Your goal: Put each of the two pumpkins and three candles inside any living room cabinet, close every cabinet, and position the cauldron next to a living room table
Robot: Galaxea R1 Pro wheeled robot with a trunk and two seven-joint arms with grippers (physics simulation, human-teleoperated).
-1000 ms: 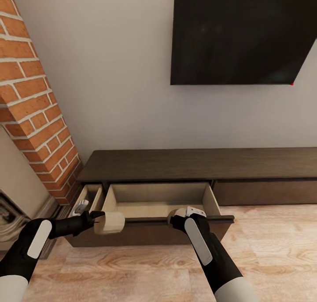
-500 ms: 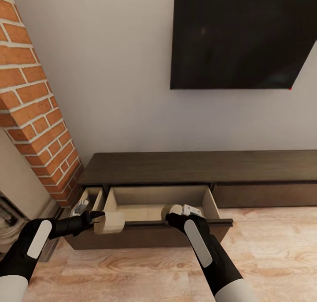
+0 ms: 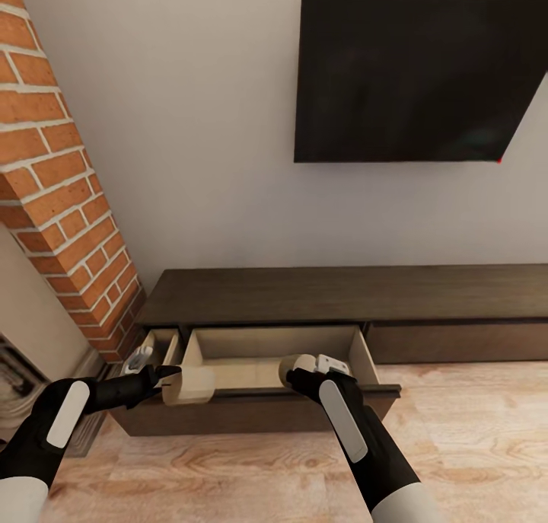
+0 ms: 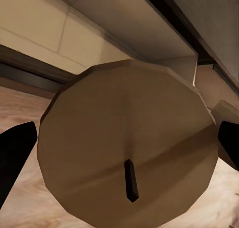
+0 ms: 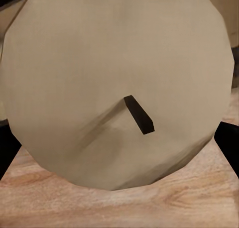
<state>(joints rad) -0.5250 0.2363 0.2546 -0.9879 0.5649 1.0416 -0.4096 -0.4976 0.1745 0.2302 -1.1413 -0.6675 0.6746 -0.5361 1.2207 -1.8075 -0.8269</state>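
Both arms carry candles to the open drawer (image 3: 274, 355) of the low dark cabinet (image 3: 342, 291) beneath a wall-mounted television (image 3: 418, 74). The left gripper (image 3: 164, 378) is clamped on a beige candle (image 3: 190, 384) held just short of the drawer's front lip; the right gripper (image 3: 301, 374) grips a second candle (image 3: 293, 365), its wick (image 5: 139, 114) facing the wrist camera, poised over the pale drawer interior. The storing step looks to be under way: next, each gripper would need to reach forward past the lip and lower before letting go. Compared with a second ago, the right candle has moved forward over the drawer, and the head camera has tilted slightly.
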